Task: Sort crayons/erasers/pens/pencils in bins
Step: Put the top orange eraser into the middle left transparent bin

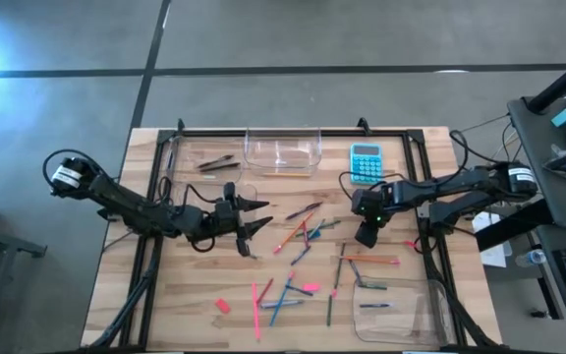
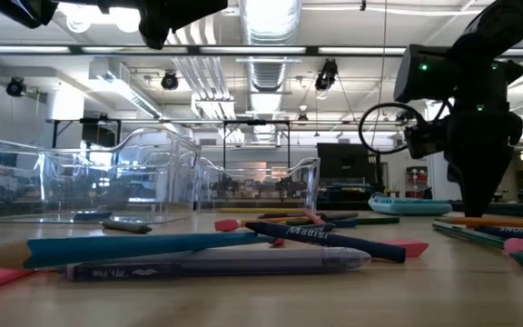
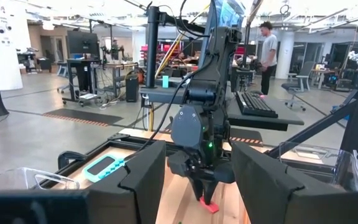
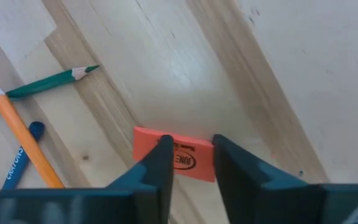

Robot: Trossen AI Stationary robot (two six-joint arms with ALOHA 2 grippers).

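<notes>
My right gripper points down at the table's middle right and is closing on a pink eraser, which its own body hides in the high view. The left wrist view shows the eraser tilted under its fingertips. My left gripper is open and empty, held level over the table's middle left and facing the right arm. Coloured pencils, crayons and pens lie loose in the middle. Two more pink erasers lie flat near the front. My right gripper comes at the pink eraser from above, fingers pointing down. One finger stands at the eraser's end. The other finger stands over its printed face, and the far end sticks out past it. The eraser sits tilted; whether it is clear of the table I cannot tell.
A tall clear bin and a low one holding dark pens stand at the back. Another clear bin stands at the front right. A turquoise calculator lies behind the right gripper. An orange pencil and a green one lie beside the eraser.
</notes>
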